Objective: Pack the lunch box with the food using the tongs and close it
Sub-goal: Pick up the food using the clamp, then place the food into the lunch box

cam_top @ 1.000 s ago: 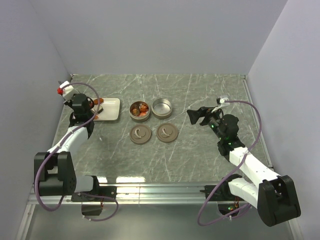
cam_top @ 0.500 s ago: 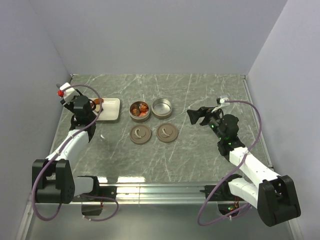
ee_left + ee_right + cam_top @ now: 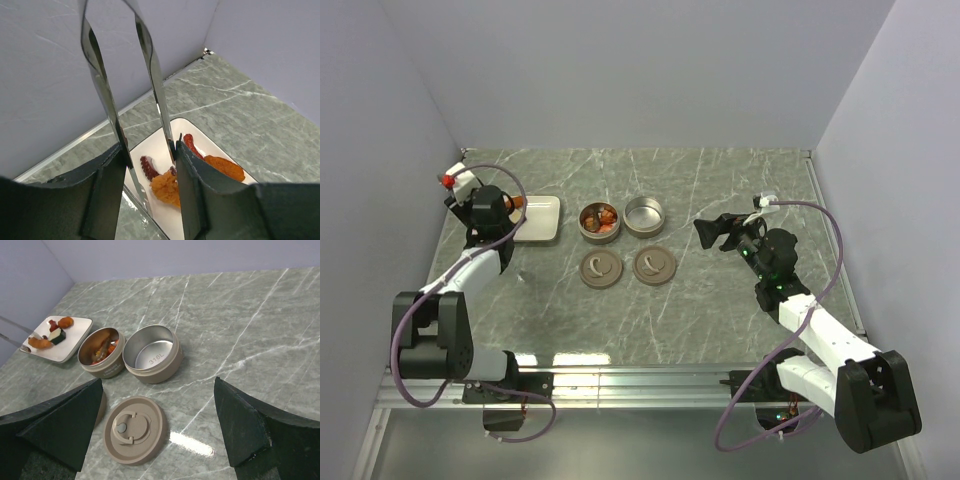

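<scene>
Green marble veined with white is covering the table [image 3: 740, 180], and pale lavender walls are closing it in on three sides. Near the left wall a white rectangular plate [image 3: 542, 222] is lying flat. The left gripper [image 3: 500, 207] is hanging over the plate's left end, its fingers partly closed and pressing on both arms of the steel tongs [image 3: 102, 85]. The tong arms are standing apart and reaching down to the plate, though I cannot tell whether their tips are pinching anything. Some of the food [image 3: 165, 187] is sitting on the plate: orange fried pieces and red sausage bits. Just right of the plate, a filled tin [image 3: 599, 222] is holding more pieces, and an empty tin [image 3: 644, 215] is touching its right side. Two lids [image 3: 600, 267] are lying handle-up, right of the plate and nearer the arms. Well right of the plate, the right gripper [image 3: 715, 232] is hovering with its jaws spread wide, gripping nothing.
</scene>
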Motion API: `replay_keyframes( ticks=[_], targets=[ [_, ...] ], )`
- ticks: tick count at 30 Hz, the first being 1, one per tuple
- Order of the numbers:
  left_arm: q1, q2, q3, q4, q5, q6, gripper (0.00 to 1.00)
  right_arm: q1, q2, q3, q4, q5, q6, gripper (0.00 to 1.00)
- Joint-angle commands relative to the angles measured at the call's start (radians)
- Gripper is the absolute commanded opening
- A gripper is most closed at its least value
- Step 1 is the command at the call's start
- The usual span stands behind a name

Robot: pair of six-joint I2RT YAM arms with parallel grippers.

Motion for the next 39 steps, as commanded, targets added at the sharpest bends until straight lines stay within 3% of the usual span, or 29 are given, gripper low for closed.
replay_keyframes(
  ticks=[1, 11, 15, 19, 30, 35, 39],
  targets=[
    [0.007, 0.024, 0.052, 0.038, -0.009, 0.018, 0.48, -0.005, -0.014, 0.014, 0.04, -0.007, -0.008, 0.99],
    [0.009, 0.099, 0.094, 0.039, -0.008, 0.023, 0.46, -0.005, -0.017, 0.009, 0.046, -0.016, -0.009, 0.99],
    [0.009, 0.085, 0.083, 0.05, 0.014, 0.017, 0.32, -0.005, -0.02, 0.007, 0.048, -0.013, -0.011, 0.99],
    [-0.005, 0.024, 0.057, 0.056, 0.048, 0.015, 0.24, -0.005, -0.021, 0.007, 0.045, -0.009, -0.011, 0.99],
    [-0.203, -0.08, 0.108, 0.044, 0.04, 0.113, 0.22, -0.005, -0.024, 0.006, 0.042, 0.017, -0.012, 0.99],
    [-0.31, -0.087, 0.193, 0.051, 0.198, 0.104, 0.22, -0.006, -0.037, -0.002, 0.046, 0.028, -0.008, 0.99],
    [-0.387, 0.018, 0.31, 0.051, 0.314, 0.087, 0.22, -0.009, -0.065, -0.012, 0.048, 0.028, -0.003, 0.99]
  ],
)
